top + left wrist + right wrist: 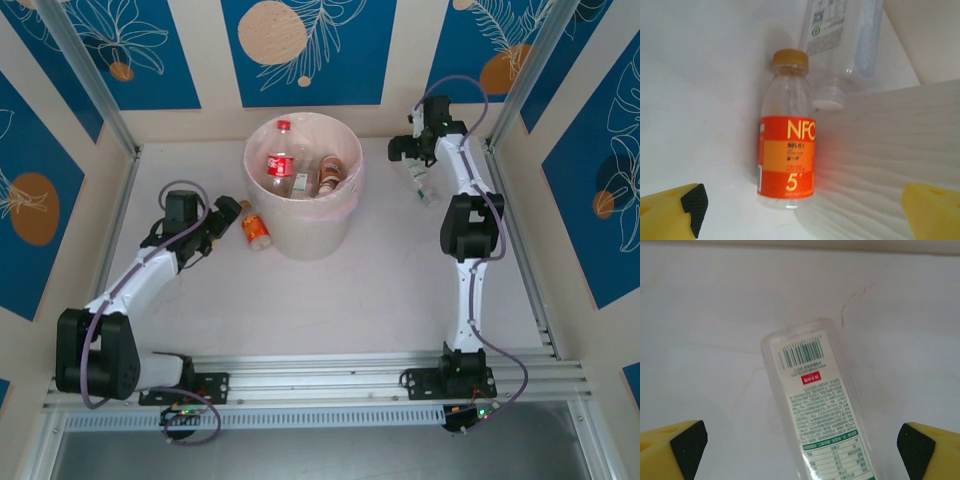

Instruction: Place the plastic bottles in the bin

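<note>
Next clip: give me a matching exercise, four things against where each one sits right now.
Things:
1. orange-label bottle
2. white-label bottle
3. red-label bottle
4. bin

Places:
A. inside the bin
B. far middle of the table
C. lying on the table, right of the bin and apart from it
D. on the table beside the bin's left wall

Pairs: 1-D, 2-C, 3-A, 4-B
</note>
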You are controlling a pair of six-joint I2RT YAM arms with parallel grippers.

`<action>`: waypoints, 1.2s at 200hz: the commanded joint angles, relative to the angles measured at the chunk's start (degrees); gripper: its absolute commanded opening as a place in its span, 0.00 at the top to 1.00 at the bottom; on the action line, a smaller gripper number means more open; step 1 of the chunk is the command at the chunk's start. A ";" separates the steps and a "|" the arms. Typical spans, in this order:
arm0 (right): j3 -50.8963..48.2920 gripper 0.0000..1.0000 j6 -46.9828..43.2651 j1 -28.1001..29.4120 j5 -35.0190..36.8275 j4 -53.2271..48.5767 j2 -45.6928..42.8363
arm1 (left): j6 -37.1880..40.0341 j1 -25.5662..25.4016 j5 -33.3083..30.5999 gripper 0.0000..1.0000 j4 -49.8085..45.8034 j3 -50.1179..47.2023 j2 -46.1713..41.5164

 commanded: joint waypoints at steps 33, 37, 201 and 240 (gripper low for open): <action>7.29 0.00 -8.63 -0.66 0.42 -8.74 5.81 | -0.83 1.02 -0.07 0.00 -0.39 -2.69 -3.64; 7.86 0.00 -8.74 -0.62 0.37 -8.86 6.30 | -0.76 1.03 -0.03 0.00 -0.38 -2.65 -3.64; 8.74 0.45 -7.71 0.09 2.89 -6.62 8.47 | 0.14 1.01 -0.03 0.00 -0.93 -2.84 -2.26; -6.57 0.56 -2.74 0.17 2.96 1.16 -3.61 | 0.05 1.02 0.87 0.00 -0.09 -3.07 -2.25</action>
